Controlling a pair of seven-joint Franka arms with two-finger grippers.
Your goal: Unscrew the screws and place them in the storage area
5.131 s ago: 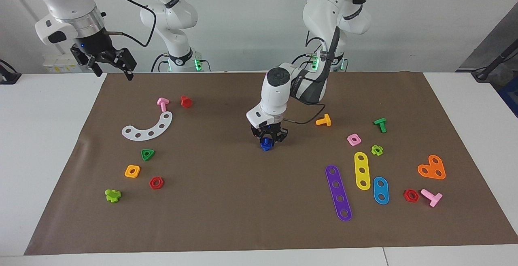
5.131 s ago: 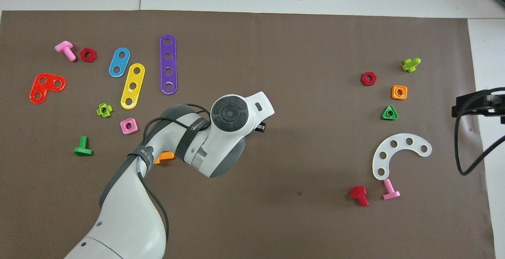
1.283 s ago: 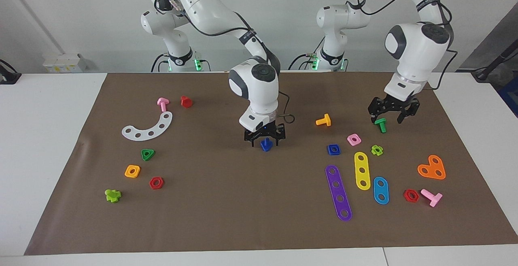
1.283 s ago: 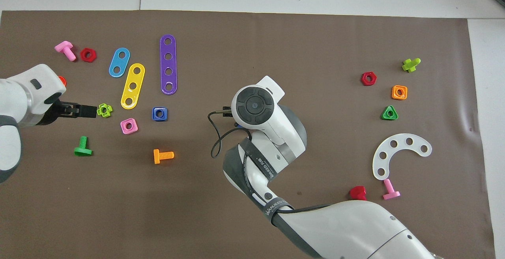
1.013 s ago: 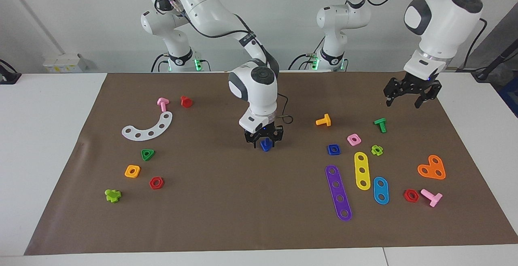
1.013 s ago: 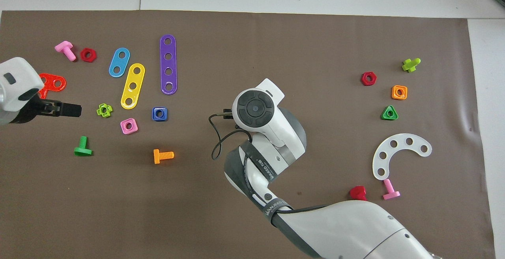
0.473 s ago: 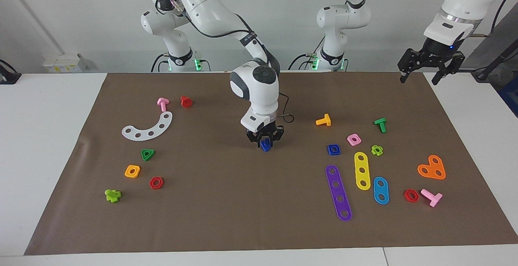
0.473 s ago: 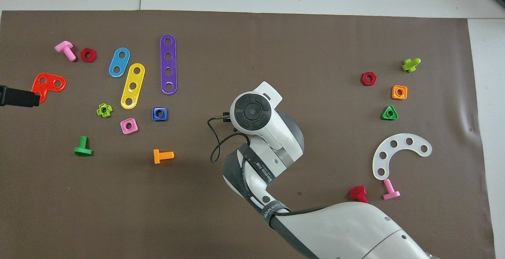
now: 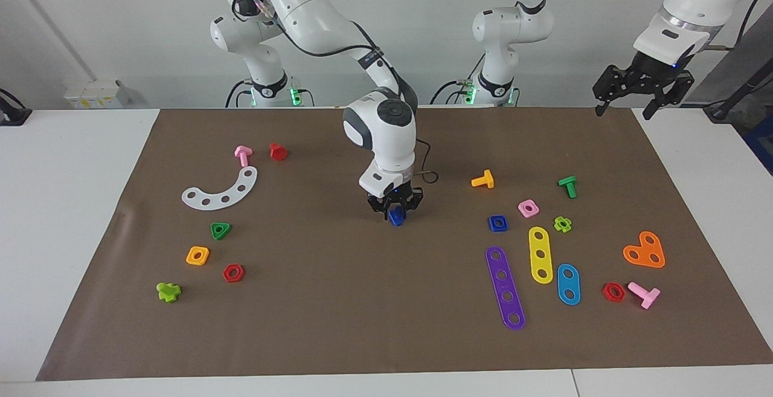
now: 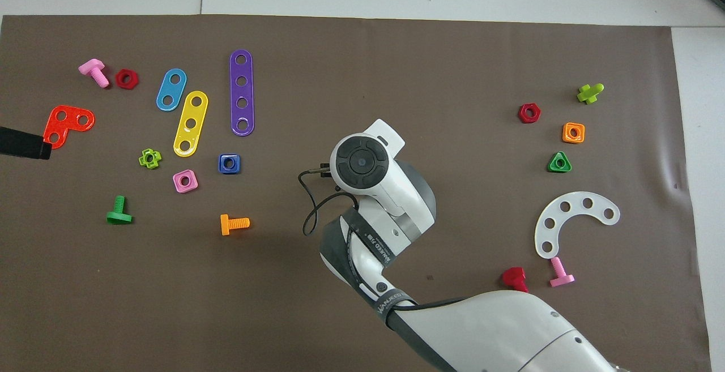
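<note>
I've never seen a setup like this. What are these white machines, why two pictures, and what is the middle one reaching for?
They are two robot arms with two-finger grippers. One picture faces them across the table; the other looks down from above their end. The right gripper, over the middle of the brown paper mat, is part open around a small blue bolt. Its blue square nut already lies among coloured toy nuts, bolts and strips toward the left arm's end. The left gripper waits open, raised above the mat's corner.

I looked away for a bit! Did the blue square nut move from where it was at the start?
Yes. The blue square nut left the middle of the brown mat and now lies toward the left arm's end, beside the pink square nut.
</note>
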